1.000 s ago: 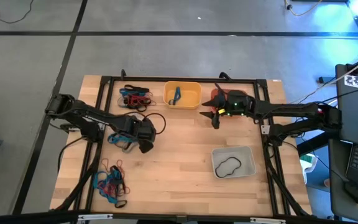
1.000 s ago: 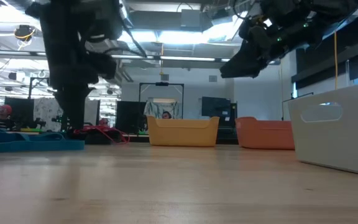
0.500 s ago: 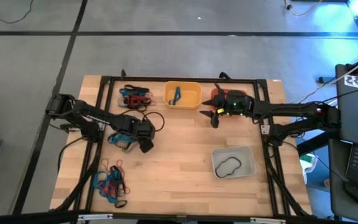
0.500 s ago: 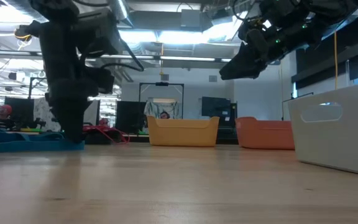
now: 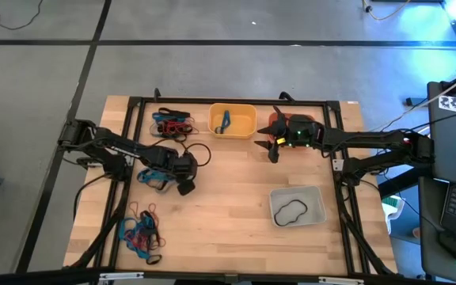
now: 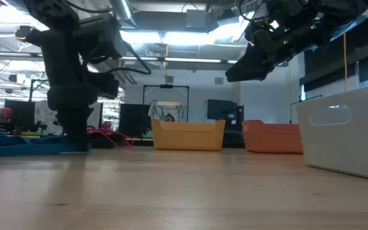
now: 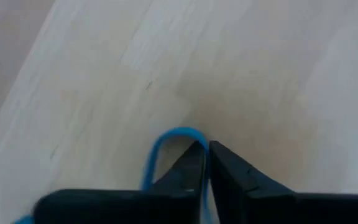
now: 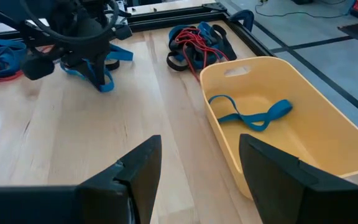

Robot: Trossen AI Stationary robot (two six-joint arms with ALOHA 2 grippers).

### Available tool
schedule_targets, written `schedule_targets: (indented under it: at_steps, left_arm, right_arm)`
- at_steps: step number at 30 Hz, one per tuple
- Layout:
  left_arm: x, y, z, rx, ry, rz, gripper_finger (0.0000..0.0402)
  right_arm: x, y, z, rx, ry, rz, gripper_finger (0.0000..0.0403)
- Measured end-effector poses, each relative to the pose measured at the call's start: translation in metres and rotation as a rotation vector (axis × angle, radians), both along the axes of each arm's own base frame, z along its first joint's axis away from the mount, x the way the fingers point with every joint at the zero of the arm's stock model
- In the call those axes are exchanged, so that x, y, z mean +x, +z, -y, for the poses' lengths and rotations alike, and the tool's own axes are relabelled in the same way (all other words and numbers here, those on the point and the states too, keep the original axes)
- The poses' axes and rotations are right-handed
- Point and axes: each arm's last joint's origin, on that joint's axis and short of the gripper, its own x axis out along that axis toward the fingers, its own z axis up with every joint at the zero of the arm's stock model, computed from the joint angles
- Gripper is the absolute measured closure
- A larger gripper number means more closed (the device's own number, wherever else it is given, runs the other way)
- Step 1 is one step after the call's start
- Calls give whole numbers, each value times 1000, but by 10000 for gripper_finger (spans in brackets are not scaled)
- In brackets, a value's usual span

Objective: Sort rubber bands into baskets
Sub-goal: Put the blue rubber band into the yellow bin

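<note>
Three baskets sit on the wooden table [image 5: 228, 229]: the yellow basket [image 5: 233, 120] at the far edge with one blue band [image 8: 248, 114] inside, the orange basket [image 6: 272, 137] just beside it and mostly covered from above by the right arm, and the pale grey basket [image 5: 298, 206] nearer the front right, holding a black band [image 5: 290, 211].

Left gripper [image 7: 204, 148]: down on the table left of centre, fingers [image 7: 188, 171] pressed almost together, pinching a blue rubber band [image 7: 160, 146] whose loop curls out past the tips. In the overhead view the gripper's body covers most of this band; only blue bits show at its left side. How much of the band is caught between the tips cannot be made out.

Right gripper [image 8: 199, 168]: held in the air over the gap between the yellow and orange baskets, fingers spread, nothing between them.

Loose bands: one tangle of red, blue and black [image 5: 172, 123] at the far left corner beside the yellow basket; a second tangle, blue and red [image 5: 141, 234], at the near left corner. Single bands in either heap cannot be counted. In the table-height view the second heap is out of frame.
</note>
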Motion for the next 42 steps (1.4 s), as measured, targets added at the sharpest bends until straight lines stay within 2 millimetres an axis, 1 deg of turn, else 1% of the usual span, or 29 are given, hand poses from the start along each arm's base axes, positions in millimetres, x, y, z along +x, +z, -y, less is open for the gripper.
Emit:
schedule_targets:
  at_steps: [2,6,13,19,26,37,42]
  left_arm:
    - [4,4,2,6,-28,13,396]
    - [14,15,7,13,-79,54,387]
    - [31,44,23,38,-208,138,397]
    - [44,68,32,110,-284,215,389]
    - [54,89,38,215,-324,276,398]
    - [73,109,41,340,-398,489,388]
    - [77,114,39,412,-389,534,387]
  right_arm:
    - [0,0,0,0,0,0,189]
    - [0,0,0,0,0,0,189]
    - [0,0,0,0,1,0,189]
    - [0,0,0,0,1,-1,189]
    - [0,0,0,-1,1,-1,189]
    - [0,0,0,1,1,-5,189]
    - [0,-1,0,1,1,-8,189]
